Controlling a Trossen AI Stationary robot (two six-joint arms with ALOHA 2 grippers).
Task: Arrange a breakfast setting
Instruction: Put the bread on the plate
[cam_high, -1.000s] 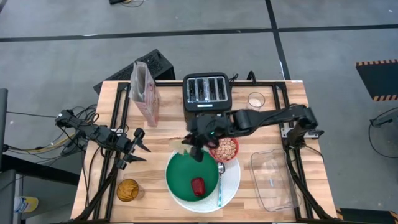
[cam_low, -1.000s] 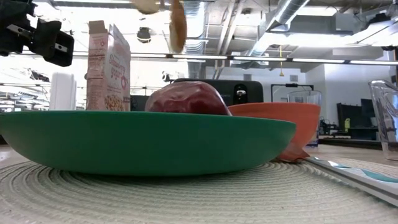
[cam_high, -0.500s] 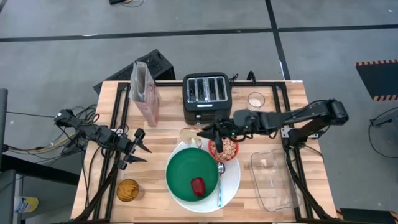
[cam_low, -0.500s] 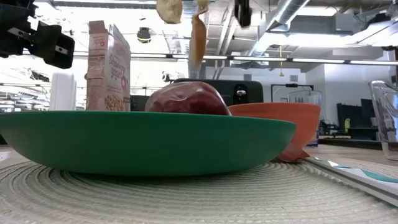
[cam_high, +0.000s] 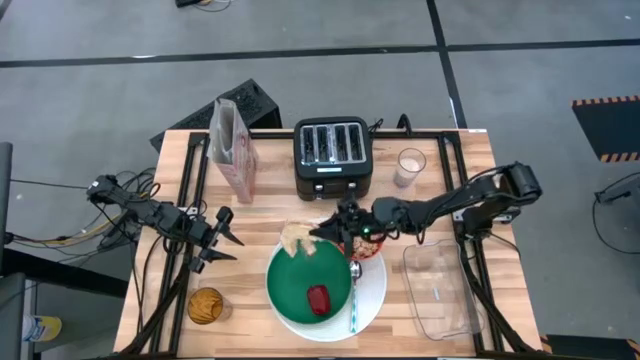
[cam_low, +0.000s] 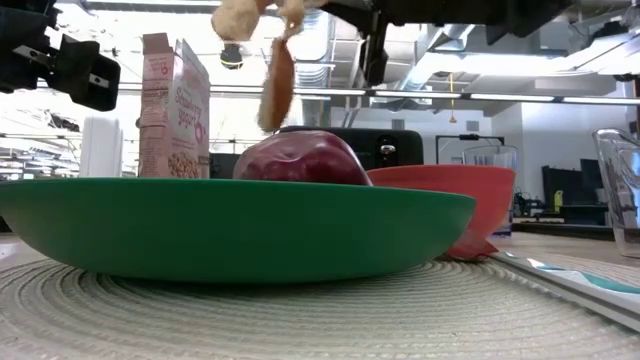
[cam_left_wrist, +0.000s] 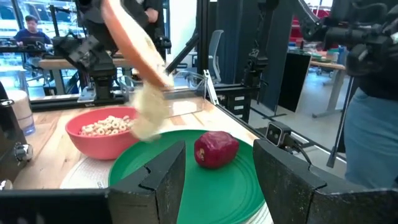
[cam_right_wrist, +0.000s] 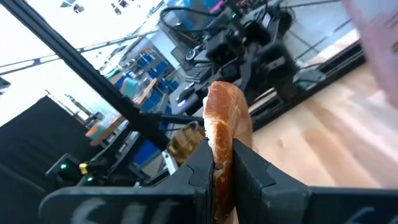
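- The right tool (cam_high: 318, 236) reaches in from the right side of the desk (cam_high: 262, 180) and hangs over the far rim of the green plate (cam_high: 292, 290); its fingers are clamped on a toasted bagel (cam_high: 297, 238).
- The right wrist view shows the two dark fingers pressed against both faces of the bagel (cam_right_wrist: 225, 130), which stands on edge between them.
- In the low view the bagel (cam_low: 276, 86) hangs tilted in the air, above the plate (cam_low: 230, 225) and clear of it.
- The left tool (cam_high: 222, 241) hovers above the left part of the desk, beside the plate, with its fingers apart and nothing between them.
- The green plate sits on the larger white woven placemat, near the front edge of the desk.
- A small red food piece (cam_high: 318, 298) lies on the green plate, toward its front.
- A red bowl (cam_left_wrist: 102, 129) of cereal rings stands just beside the green plate, on its far right side, under the right arm.
- A teal-handled spoon (cam_high: 354, 300) lies on the white placemat's right part, next to the green plate.
- A black toaster (cam_high: 333, 147) stands at the back of the desk, a cereal box (cam_high: 233, 148) to its left and a glass (cam_high: 410, 164) to its right.
- A clear tray (cam_high: 439, 291) lies to the right of the plate, and a glass of amber drink (cam_high: 205, 305) stands at the front left.
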